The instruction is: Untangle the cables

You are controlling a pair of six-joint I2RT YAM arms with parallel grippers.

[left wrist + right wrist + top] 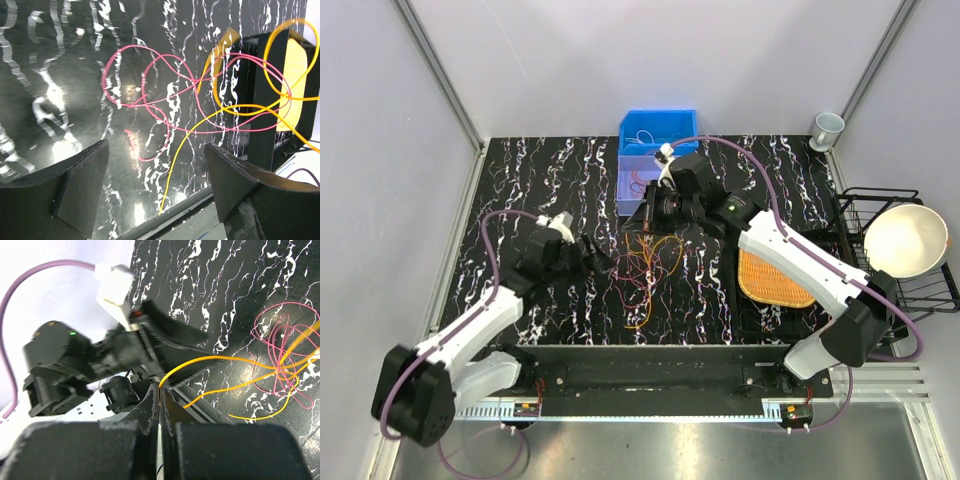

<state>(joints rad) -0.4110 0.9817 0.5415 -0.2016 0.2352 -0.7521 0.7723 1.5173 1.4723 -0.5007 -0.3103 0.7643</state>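
The left gripper [156, 149] stood wide open and empty, the cables [655, 262] lying just beyond its fingers. The right gripper [161, 392], fully closed, pinched an orange one at its tips.

- The cables [648, 268] sprawl across mid-table, their loops barring any low pass between the two arms.
- The left gripper [602, 262], jaws wide, crowds the tangle's left side. The right gripper [643, 222], pinched on an orange strand, hangs over its far edge.
- A blue bin [658, 114] and a light purple bin [625, 195] block the far middle.
- An orange mat [770, 280] and a dish rack [880, 192] fill the right.
- Bare table [535, 185] lies open at far left.
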